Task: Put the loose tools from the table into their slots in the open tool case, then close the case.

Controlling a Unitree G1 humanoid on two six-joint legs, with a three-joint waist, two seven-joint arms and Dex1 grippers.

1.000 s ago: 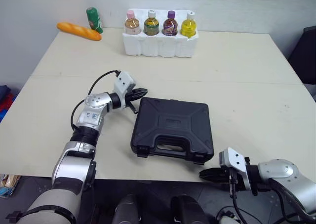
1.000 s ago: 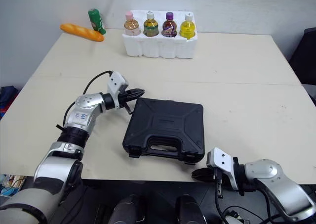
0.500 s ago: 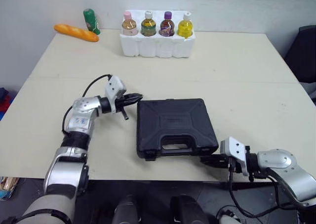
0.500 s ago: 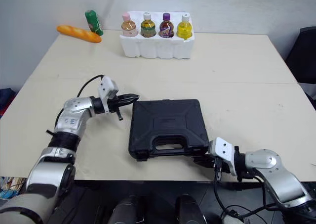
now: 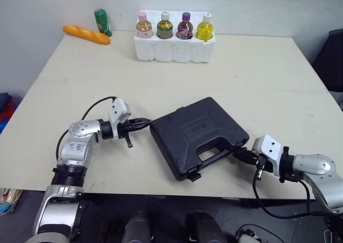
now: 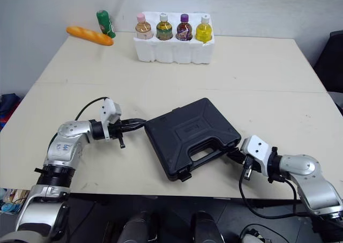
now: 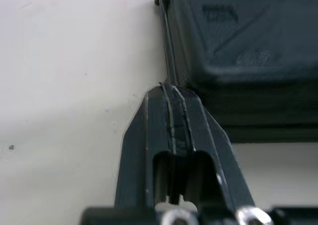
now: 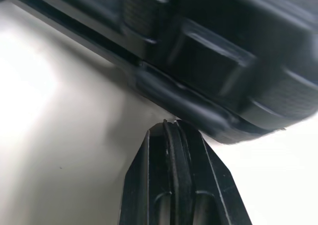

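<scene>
I see the tool case (image 5: 198, 135) lying shut and askew near the desk's (image 5: 257, 71) front edge. My left gripper (image 5: 146, 123), fingers pressed together, touches its left corner. My right gripper (image 5: 241, 154), also pressed together, meets its right corner.

Two silver arms here, built of rounded metallic shells with black collars at the joints. The left arm (image 5: 80, 141) carries small blue markings on its forearm shell, and a thin black cable (image 5: 95, 103) arcs from it to a white boxy wrist housing (image 5: 119, 112). The left end effector (image 5: 146, 122) is all black, its two ridged fingers (image 7: 159, 135) lying flush and tapering to a blunt tip, with silver screw heads (image 7: 247, 215) at their base. The right arm (image 5: 316, 167) has a glossy silver shell, a white wrist block (image 5: 269, 148), a black lead (image 5: 256, 192) drooping beneath, and the black right end effector (image 5: 241, 154), fingers pressed together.
</scene>
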